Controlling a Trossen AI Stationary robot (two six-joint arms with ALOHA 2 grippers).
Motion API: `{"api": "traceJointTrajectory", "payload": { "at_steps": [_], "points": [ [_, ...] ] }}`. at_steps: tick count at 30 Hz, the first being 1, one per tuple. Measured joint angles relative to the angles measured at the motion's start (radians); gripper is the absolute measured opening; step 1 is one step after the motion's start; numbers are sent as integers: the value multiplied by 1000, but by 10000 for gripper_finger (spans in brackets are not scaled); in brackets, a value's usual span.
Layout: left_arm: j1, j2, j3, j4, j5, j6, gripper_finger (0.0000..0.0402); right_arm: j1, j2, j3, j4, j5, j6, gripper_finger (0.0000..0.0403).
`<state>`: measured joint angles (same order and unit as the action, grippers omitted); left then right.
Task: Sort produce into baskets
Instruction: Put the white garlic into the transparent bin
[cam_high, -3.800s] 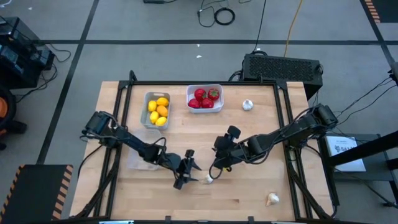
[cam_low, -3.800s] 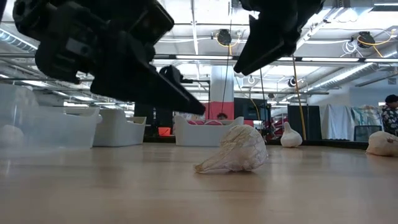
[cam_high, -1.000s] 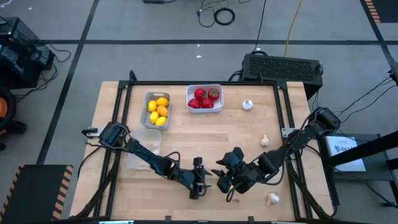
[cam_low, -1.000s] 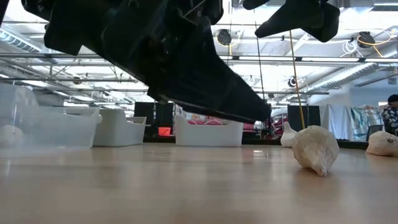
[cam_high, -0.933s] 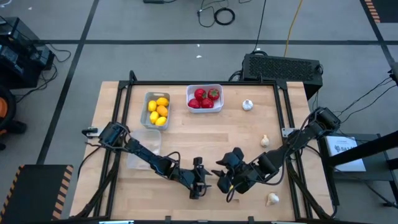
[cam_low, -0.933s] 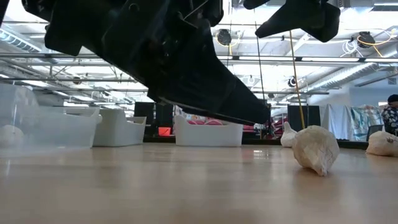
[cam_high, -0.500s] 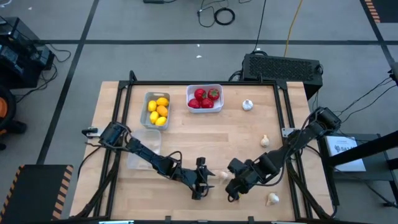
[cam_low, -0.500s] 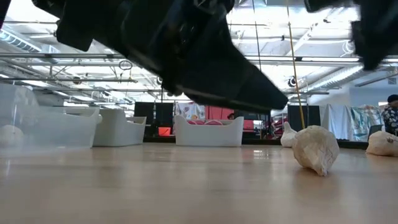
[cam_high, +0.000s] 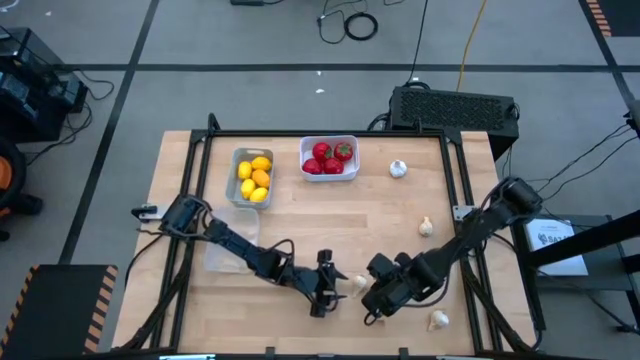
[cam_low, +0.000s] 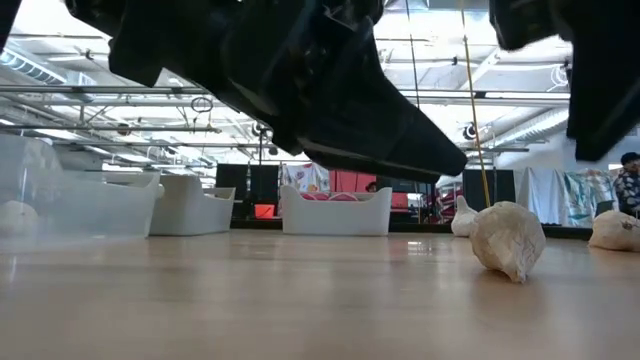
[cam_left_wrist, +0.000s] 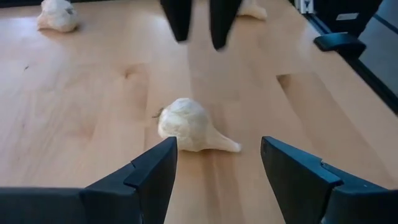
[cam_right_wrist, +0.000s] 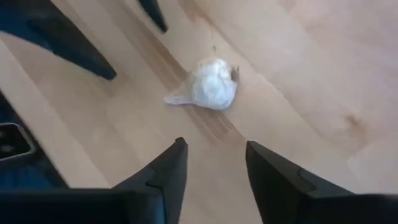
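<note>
The left gripper (cam_left_wrist: 214, 165) hangs low with its fingers spread and empty, a garlic bulb (cam_left_wrist: 186, 126) lying on the table (cam_high: 300, 225) just ahead of the gap, a placing that looks meant for closing on it. The right gripper (cam_right_wrist: 211, 162) faces the same bulb from the other side, fingers parted and holding nothing. The bulb sits between the two near the front edge; the clear basket (cam_high: 228, 250) behind the left arm seems its goal, across bare wood.
</note>
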<state>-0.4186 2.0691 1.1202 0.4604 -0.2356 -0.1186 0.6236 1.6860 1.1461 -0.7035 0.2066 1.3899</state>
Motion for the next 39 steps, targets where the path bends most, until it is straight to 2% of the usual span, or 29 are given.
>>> {"api": "traceJointTrajectory", "payload": {
  "at_steps": [5,9,12,19,30,35,39],
  "points": [
    [14,0,0,-5,0,-4,239,0,91,0,79,-5,-45,89],
    [13,0,0,-13,0,-4,239,0,157,0,173,-73,-85,35],
    [12,0,0,-13,0,-4,239,0,191,0,216,-82,-98,6],
    [15,0,0,-26,0,-6,239,-10,222,1,206,-74,-117,9],
    [15,0,-1,-38,-2,-7,239,-66,220,-1,292,34,-192,1],
    [16,0,-2,-85,-21,1,239,-91,220,-1,337,29,-225,1],
    [22,0,-2,-106,-85,76,239,-92,220,8,339,-46,-227,1]
  ]
}}
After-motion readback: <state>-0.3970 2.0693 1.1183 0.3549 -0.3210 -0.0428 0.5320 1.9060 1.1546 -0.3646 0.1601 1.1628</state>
